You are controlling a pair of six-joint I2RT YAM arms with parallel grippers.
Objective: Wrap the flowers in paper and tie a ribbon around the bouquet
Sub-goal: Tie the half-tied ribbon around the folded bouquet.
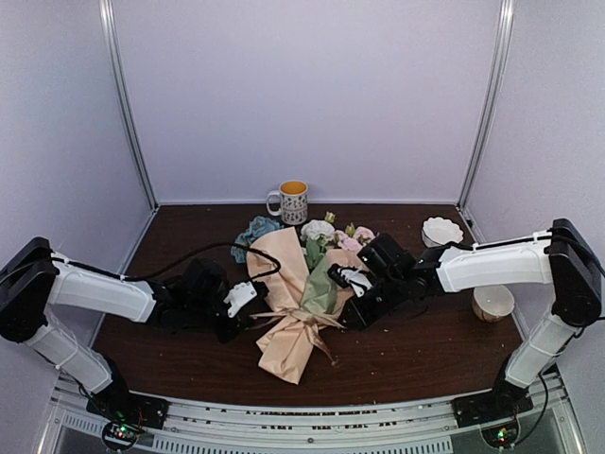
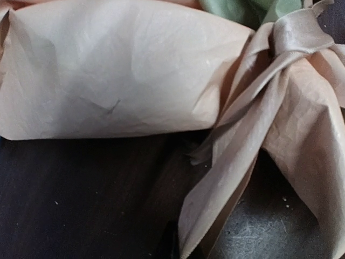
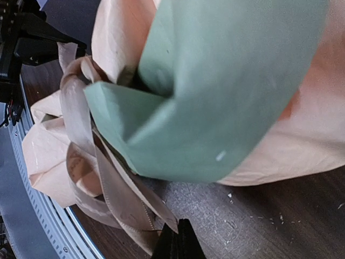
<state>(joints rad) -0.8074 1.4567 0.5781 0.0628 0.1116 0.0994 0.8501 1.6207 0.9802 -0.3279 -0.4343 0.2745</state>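
Arm: Dark wood table [image 1: 425, 350], pale lilac booth walls [image 1: 302, 95]. Moving on.

Checker: Grippers?

Arm: Both pinched fully closed. On my right gripper [image 3: 178, 244] the fingers meet at the bottom of the wrist view. A tail of the ribbon [image 3: 74, 110] ends just above them. Can't tell if it touches, and nothing is clearly held. My left gripper [image 1: 242, 301] sits just left of the waist of the bouquet [image 1: 298, 303]. Its fingers barely show in its own view. A tail hangs close, but I can't confirm a grip.

Checker: Bouquet position?

Arm: Mid-table between my arms, heads far, stem end near. The ribbon is already knotted round the waist, so I judge this is the snugging and tidying stage.

Checker: How to do it well?

Arm: Take one tail per side, near its end. Pull apart slowly and level with the table so the cone doesn't roll or lift. Keep paper out of the pinch.

Checker: Materials?

Arm: The ribbon is flat, glossy, champagne satin, likely slippery. The peach paper [image 2: 108, 75] is thin and crinkled with a slight sheen. It holds creases and would probably tear if dragged. The sage-green sheet [image 3: 226, 81] is smoother, folded into a broad flap with a pointed corner. The flowers [image 1: 326, 232], white, pink and blue, poke out the far end and look soft.

Checker: Surroundings?

Arm: Mug [image 1: 293, 200] far centre, scalloped white dish [image 1: 442, 230] far right, small bowl [image 1: 492, 303] right.
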